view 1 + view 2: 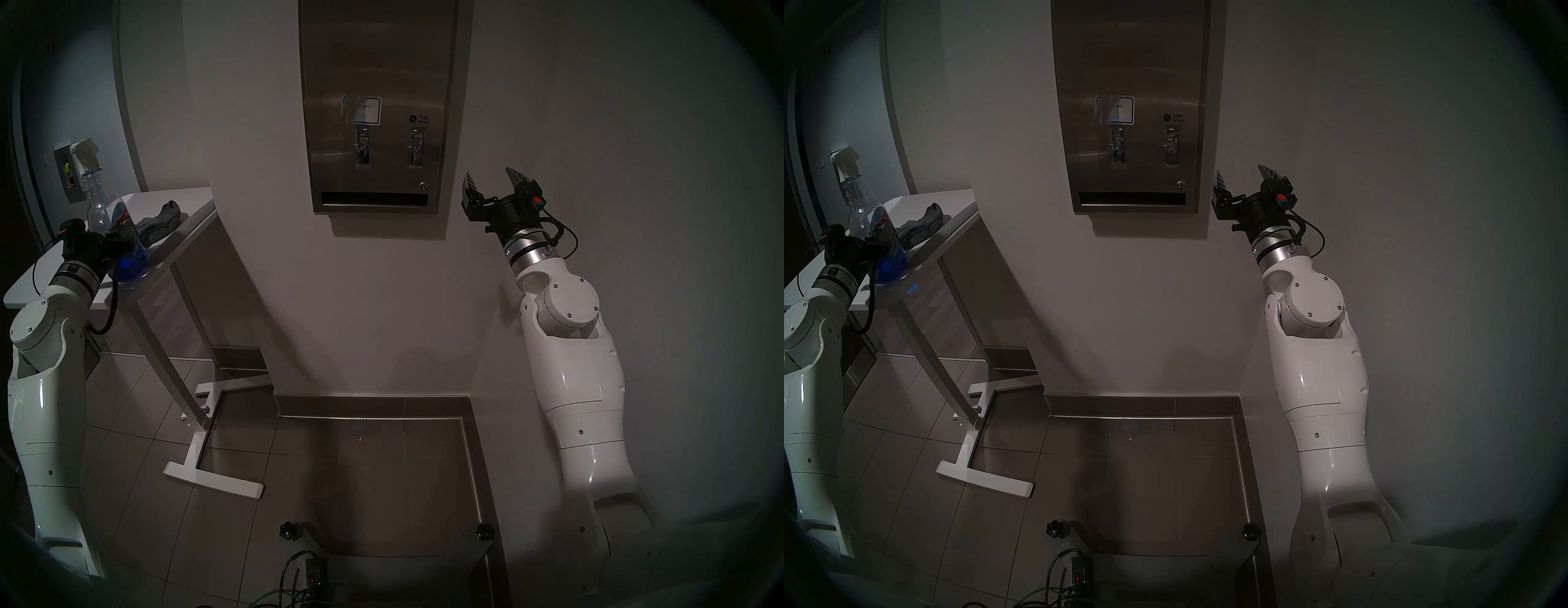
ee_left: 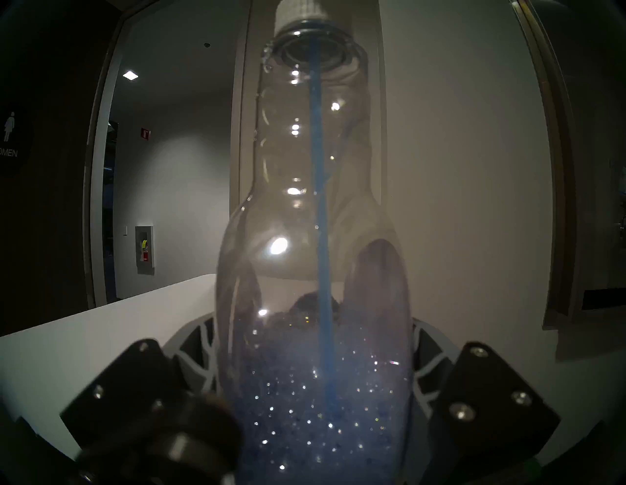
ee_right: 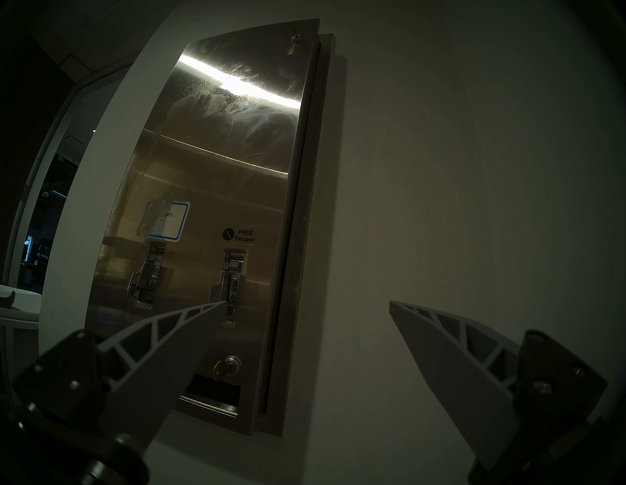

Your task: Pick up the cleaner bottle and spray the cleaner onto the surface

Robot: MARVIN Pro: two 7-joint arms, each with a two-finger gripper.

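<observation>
The cleaner bottle (image 1: 102,212) stands upright on the white table (image 1: 191,208) at the far left, white trigger head on top. The blue cleaner (image 1: 129,259) fills only its bottom. My left gripper (image 1: 114,242) is shut on the bottle's lower body. In the left wrist view the bottle (image 2: 311,203) fills the middle, with grey fingers (image 2: 194,352) pressed on both sides. The steel dispenser panel (image 1: 377,63) hangs on the wall ahead. My right gripper (image 1: 492,180) is open and empty, just right of the panel's bottom corner. The panel (image 3: 220,176) shows smears near its top.
A grey cloth (image 1: 163,223) lies on the table behind the bottle. The table's white leg and foot (image 1: 212,479) stand on the tiled floor at the left. A wall corner juts out between table and panel. My base frame (image 1: 382,547) is at the bottom.
</observation>
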